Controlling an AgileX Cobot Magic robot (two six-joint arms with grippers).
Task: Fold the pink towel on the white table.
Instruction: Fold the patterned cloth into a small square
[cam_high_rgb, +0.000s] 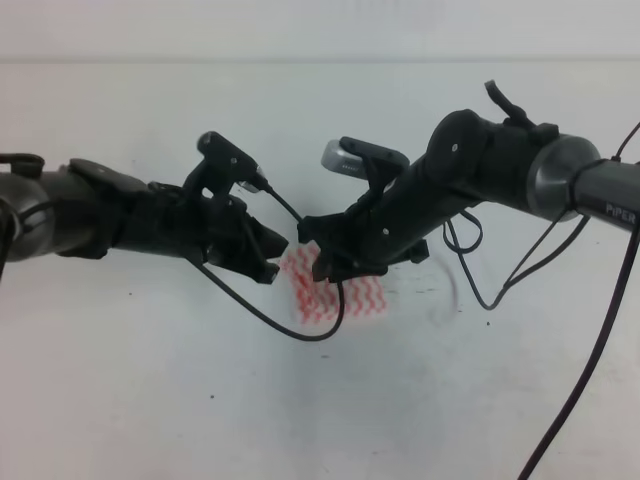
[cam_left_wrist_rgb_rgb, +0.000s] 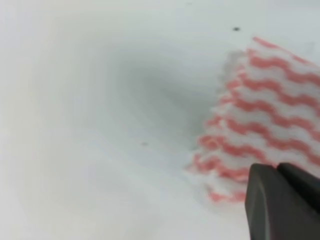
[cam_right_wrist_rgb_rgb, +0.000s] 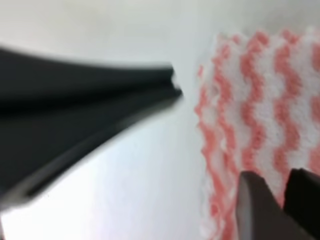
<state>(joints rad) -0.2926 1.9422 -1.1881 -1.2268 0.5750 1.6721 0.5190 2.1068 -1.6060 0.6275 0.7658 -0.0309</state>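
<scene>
— So, where's the cloth on your feed?

— Overhead, I see the pink towel (cam_high_rgb: 335, 292) lying on the white table (cam_high_rgb: 150, 400) near the middle, a small bunched or folded patch, partly hidden under both arms. My left gripper (cam_high_rgb: 272, 250) comes in from the left and sits at the towel's left edge; my right gripper (cam_high_rgb: 318, 258) reaches in from the right, just above the towel's far-left corner. The two tips are nearly touching each other.

— Are the claws holding anything?

— On the left wrist camera the fingers (cam_left_wrist_rgb_rgb: 282, 200) look pressed together, low over the towel's near edge, but I can't tell whether cloth is pinched. On the right wrist camera its fingers (cam_right_wrist_rgb_rgb: 260, 210) show a narrow gap, resting over the towel; grip unclear.

— Anything else?

— A black cable (cam_high_rgb: 270, 315) loops across the table beside the towel.
</scene>
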